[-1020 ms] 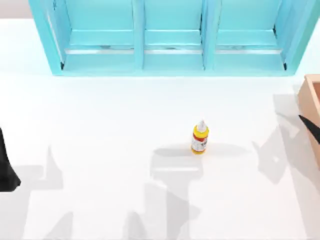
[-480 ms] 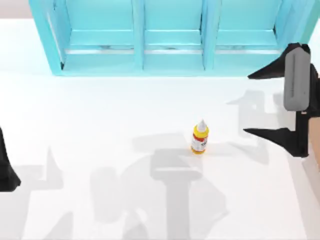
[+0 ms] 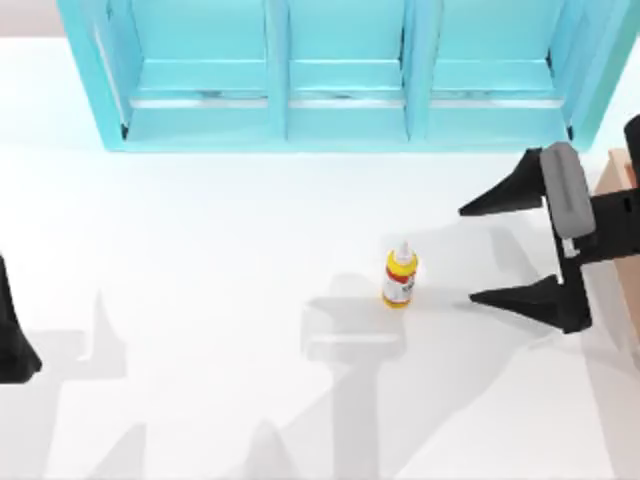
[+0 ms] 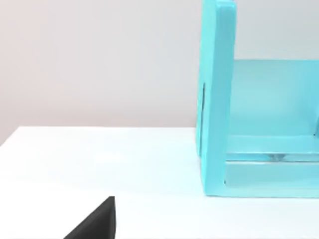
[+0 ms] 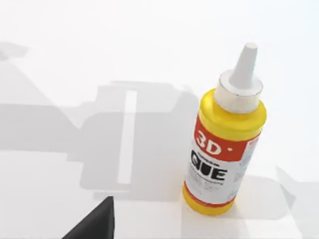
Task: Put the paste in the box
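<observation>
right gripper (image 3: 468, 254) spread wide, right of upright paste (image 3: 399, 278) at frame centre; approach to be kept level (bottle tippable), closed on body.

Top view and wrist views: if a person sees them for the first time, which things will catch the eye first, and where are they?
The small yellow paste bottle stands upright, alone, near the table's middle. The right gripper, fingers spread wide, points at it from the right without touching. Behind runs the big light-blue shelf unit; the tan box peeks in at the right edge, and the left gripper is parked at the left edge.
</observation>
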`<action>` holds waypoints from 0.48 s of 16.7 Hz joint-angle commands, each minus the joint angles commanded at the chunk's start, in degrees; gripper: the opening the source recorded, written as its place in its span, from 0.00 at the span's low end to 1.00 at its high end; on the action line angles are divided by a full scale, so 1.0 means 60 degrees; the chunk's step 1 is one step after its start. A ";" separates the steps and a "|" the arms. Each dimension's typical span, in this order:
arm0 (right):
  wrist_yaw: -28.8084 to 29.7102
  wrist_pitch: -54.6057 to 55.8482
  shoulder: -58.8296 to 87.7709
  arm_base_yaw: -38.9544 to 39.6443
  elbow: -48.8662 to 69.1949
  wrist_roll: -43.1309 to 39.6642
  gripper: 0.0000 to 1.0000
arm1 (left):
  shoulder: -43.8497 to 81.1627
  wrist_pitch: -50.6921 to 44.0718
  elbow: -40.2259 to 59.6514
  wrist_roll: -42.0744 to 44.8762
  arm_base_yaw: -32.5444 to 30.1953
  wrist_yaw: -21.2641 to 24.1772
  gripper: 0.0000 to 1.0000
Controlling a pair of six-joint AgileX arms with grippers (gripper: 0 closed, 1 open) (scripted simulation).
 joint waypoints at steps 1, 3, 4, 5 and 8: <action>-0.0236 -0.0094 0.0375 -0.0063 0.0116 -0.0126 1.00 | 0.0000 0.0000 0.0000 0.0000 0.0000 0.0000 1.00; -0.0531 -0.0223 0.0852 -0.0160 0.0248 -0.0270 1.00 | 0.0000 0.0000 0.0000 0.0000 0.0000 0.0000 1.00; -0.0589 -0.0253 0.0949 -0.0185 0.0270 -0.0294 1.00 | 0.0000 0.0000 0.0000 0.0000 0.0000 0.0000 1.00; -0.0589 -0.0253 0.0949 -0.0185 0.0270 -0.0294 1.00 | 0.0000 0.0000 0.0000 0.0000 0.0000 0.0000 1.00; -0.0589 -0.0253 0.0949 -0.0185 0.0270 -0.0294 1.00 | 0.0000 0.0000 0.0000 0.0000 0.0000 0.0000 1.00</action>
